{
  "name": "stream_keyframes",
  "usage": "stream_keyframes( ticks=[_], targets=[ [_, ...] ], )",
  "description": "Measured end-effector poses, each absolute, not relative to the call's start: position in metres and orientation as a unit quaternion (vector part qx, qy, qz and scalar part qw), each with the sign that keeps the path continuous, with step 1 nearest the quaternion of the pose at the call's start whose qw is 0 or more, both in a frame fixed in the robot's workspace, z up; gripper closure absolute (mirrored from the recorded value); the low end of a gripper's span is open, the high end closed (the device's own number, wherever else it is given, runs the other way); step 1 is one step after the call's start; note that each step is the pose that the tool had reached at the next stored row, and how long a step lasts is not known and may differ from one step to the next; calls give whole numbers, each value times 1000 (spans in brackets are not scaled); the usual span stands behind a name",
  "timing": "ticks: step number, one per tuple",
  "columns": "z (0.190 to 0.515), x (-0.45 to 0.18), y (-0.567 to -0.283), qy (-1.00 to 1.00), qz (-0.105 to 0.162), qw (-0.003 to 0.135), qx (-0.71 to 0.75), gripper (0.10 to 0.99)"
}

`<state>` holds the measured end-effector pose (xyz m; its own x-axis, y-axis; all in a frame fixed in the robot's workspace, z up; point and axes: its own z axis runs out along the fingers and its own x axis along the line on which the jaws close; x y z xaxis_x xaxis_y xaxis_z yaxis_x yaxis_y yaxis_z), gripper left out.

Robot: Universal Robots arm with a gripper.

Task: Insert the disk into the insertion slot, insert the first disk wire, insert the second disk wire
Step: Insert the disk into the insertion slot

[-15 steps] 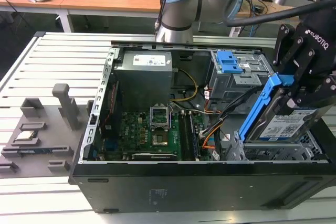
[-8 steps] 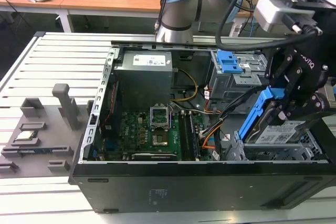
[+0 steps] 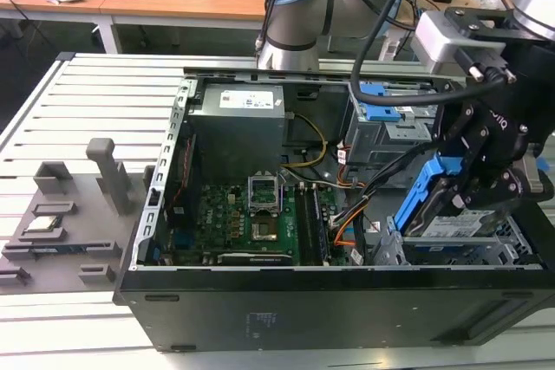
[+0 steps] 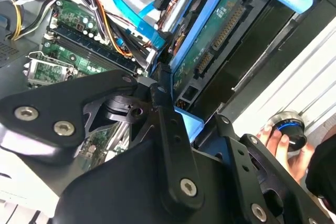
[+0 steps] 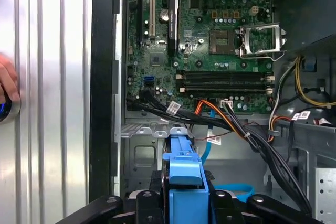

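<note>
The disk [image 3: 438, 214], a grey drive with a white label in a blue carrier [image 5: 184, 169], hangs tilted over the insertion slot [image 3: 507, 244], its lower end at the silver cage [image 5: 140, 153]. My gripper [image 3: 468, 184] is shut on the disk, with the black fingers [image 5: 144, 199] flanking the carrier. The disk's green circuit-board side [image 4: 220, 35] faces the second wrist view. The first disk wire [image 5: 218, 113], a red, orange and black bundle, lies loose beside the cage, also seen as orange strands [image 3: 342, 230]. The second disk wire [image 5: 207, 153], a flat light-blue cable [image 4: 128, 11], loops close by.
The open computer case [image 3: 260, 301] holds a motherboard [image 3: 251, 214], a power supply [image 3: 238, 123] and a taller grey cage with blue tabs [image 3: 381, 114]. Thick black cables [image 5: 268, 153] run past the slot. A person's hand [image 4: 278, 140] rests on a knob outside the case.
</note>
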<state>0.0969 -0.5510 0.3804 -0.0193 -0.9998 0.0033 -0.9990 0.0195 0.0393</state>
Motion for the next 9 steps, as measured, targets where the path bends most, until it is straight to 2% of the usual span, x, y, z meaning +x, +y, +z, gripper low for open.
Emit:
stream_keyframes(
  ticks=[4, 5, 7, 8, 9],
  targets=[
    [380, 97, -551, -714, -13, 15, 700, 722],
    [380, 97, -551, -714, -13, 15, 700, 647],
    [380, 97, -551, -714, -13, 15, 700, 647],
    [380, 97, -551, -714, -13, 15, 700, 663],
    [380, 97, -551, -714, -13, 15, 700, 792]
  ],
)
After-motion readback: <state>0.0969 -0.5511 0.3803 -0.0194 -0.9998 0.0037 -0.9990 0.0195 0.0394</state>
